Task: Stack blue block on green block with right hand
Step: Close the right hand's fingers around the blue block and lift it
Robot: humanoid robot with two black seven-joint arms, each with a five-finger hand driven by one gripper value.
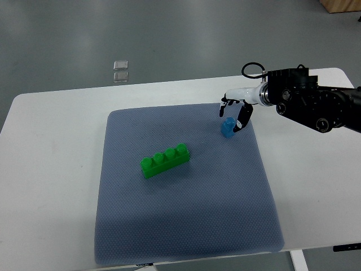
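— Item one, the working hand?

— I log the right hand [234,113], reaching in from the right edge on a black arm [316,104] with a white wrist. Its dark fingers [243,119] curl down around the blue block [228,128]; I read them as still open, not pinching, though any contact is too small for me to confirm.

— Item two, the blue block?

— I place it directly under the fingertips, its base on the grey mat [186,226], near the mat's far right corner.

— Item three, the green block?

— I list one long green block [164,161], four studs up, lying slightly askew on the mat. It sits well apart from the hand, off to the hand's left and nearer my camera.

— Surface?

— I note a white table [51,147] beneath the mat.

— Anything beyond the hand?

— I record two small clear squares [120,70] on the floor, past the table's far edge and well to the hand's left.
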